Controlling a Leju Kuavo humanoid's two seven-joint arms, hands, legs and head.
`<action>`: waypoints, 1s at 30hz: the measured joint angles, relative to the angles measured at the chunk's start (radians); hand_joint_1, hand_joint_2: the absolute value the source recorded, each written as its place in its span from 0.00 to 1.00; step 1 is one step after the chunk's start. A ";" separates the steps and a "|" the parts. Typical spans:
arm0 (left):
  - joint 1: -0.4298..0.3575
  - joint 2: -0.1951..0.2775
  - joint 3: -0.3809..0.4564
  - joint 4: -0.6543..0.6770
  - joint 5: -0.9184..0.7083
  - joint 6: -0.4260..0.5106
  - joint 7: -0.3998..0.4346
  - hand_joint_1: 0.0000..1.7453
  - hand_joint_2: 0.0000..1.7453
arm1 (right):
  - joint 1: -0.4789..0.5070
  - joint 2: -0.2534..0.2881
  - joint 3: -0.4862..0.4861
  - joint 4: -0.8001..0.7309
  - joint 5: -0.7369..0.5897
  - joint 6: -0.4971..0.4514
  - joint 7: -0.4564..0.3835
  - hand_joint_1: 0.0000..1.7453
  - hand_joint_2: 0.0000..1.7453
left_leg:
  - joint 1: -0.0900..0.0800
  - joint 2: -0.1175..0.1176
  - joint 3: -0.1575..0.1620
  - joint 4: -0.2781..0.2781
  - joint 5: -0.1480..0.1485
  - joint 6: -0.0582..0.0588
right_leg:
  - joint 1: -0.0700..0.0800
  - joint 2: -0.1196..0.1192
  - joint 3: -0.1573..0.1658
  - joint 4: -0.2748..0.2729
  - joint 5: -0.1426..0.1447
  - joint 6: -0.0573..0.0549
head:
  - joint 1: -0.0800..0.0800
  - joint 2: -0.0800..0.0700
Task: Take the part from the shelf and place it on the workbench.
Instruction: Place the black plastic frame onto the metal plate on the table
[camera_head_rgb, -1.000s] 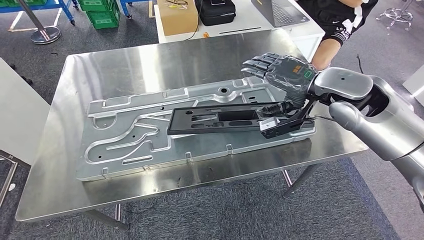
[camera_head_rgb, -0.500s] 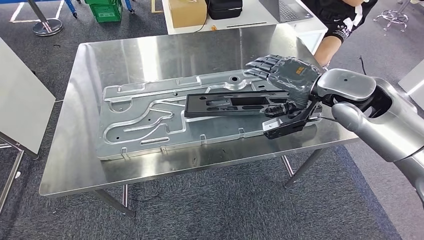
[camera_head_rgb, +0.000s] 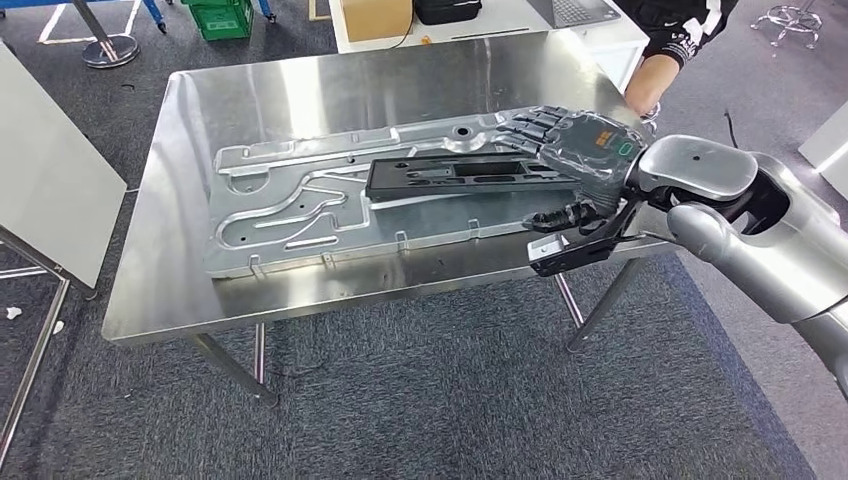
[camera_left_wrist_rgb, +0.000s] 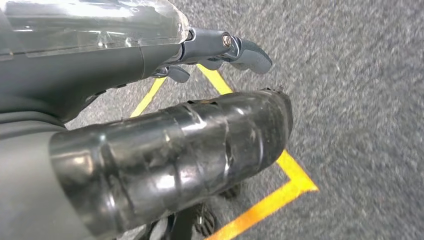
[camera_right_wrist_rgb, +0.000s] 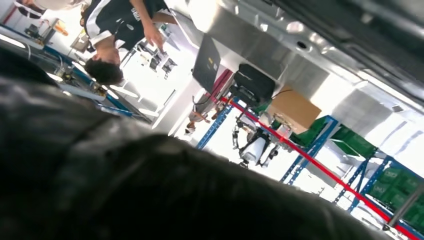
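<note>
Where wrist blurs, black part (camera_head_rgb: 462, 176) flat

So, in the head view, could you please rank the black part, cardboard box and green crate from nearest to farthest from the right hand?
1. Black rectangular plastic part, just beside the right hand.
2. Brown cardboard box, beyond the workbench.
3. Green plastic crate, far left.

Dark blurred robot hand (camera_right_wrist_rgb: 125, 190) fills foreground; beyond, steel table (camera_right_wrist_rgb: 280, 60), cardboard box (camera_right_wrist_rgb: 294, 109), person (camera_right_wrist_rgb: 120, 30).
</note>
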 joint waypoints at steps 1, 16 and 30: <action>-0.001 0.000 0.000 0.000 -0.002 0.001 -0.003 0.00 0.00 | 0.001 -0.004 -0.002 -0.004 0.001 -0.001 0.001 0.00 0.00 | 0.000 -0.001 0.044 -0.063 -0.007 0.002 | -0.001 -0.001 -0.011 0.009 0.006 0.007 | 0.001 0.000; -0.009 -0.025 0.000 -0.001 -0.008 0.019 -0.019 0.00 0.00 | 0.001 -0.022 -0.013 -0.015 0.012 0.000 0.012 0.00 0.00 | -0.024 0.005 -0.077 -0.138 0.113 0.069 | 0.009 0.012 0.108 0.100 -0.123 0.019 | 0.002 0.000; -0.014 -0.039 0.000 -0.001 -0.011 0.045 -0.029 0.00 0.00 | -0.015 -0.020 -0.022 -0.027 0.015 0.014 0.019 0.00 0.00 | -0.015 0.001 -0.049 0.074 0.012 0.020 | 0.011 0.002 0.012 -0.016 0.001 -0.011 | 0.001 0.000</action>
